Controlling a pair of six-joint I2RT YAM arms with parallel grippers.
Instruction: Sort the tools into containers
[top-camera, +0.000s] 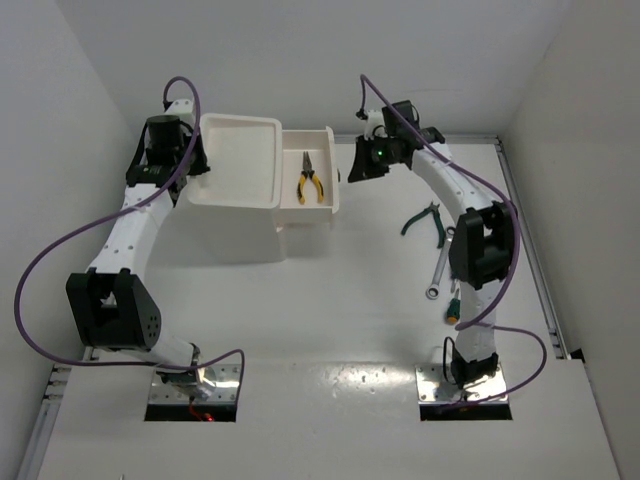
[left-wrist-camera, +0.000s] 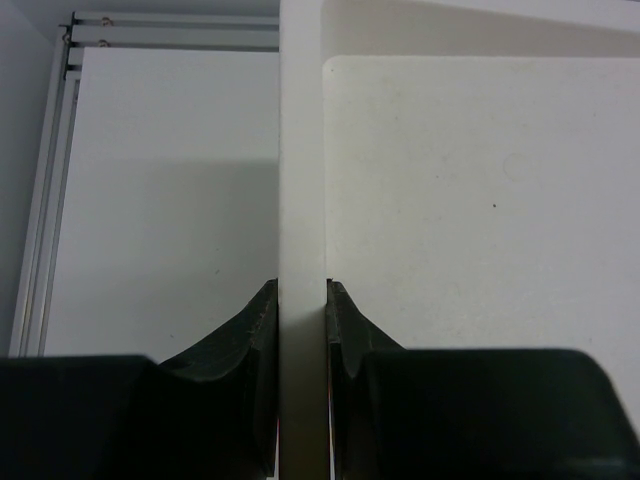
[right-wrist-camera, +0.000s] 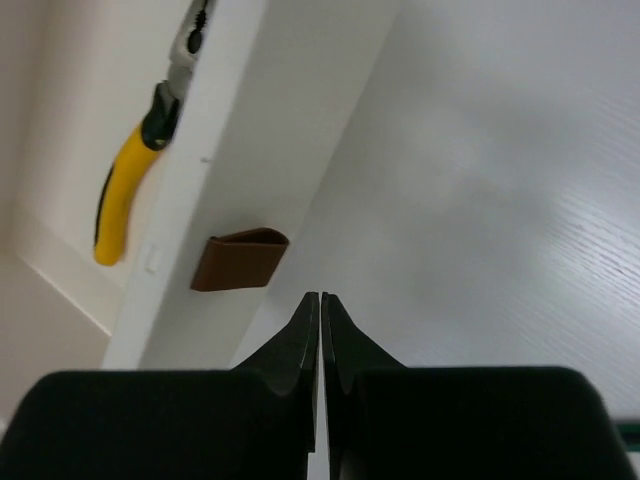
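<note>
The white cabinet's tray top (top-camera: 236, 128) has its left rim (left-wrist-camera: 302, 180) clamped between my left gripper's (left-wrist-camera: 302, 286) fingers, at the cabinet's left side (top-camera: 200, 166). One white drawer (top-camera: 330, 185) stands pulled out to the right, and yellow-and-black pliers (top-camera: 309, 179) (right-wrist-camera: 122, 195) lie in it. My right gripper (right-wrist-camera: 321, 296) (top-camera: 356, 168) is shut and empty, just right of the drawer's front and apart from its dark red handle (right-wrist-camera: 238, 259). Green-handled pliers (top-camera: 425, 221), a silver wrench (top-camera: 438, 270) and a green-handled screwdriver (top-camera: 453, 303) lie on the table by the right arm.
The right arm (top-camera: 480, 245) stretches over the loose tools and partly hides them. A metal rail (top-camera: 530, 250) edges the table on the right, another (left-wrist-camera: 45, 200) on the left. White walls close in the back and sides.
</note>
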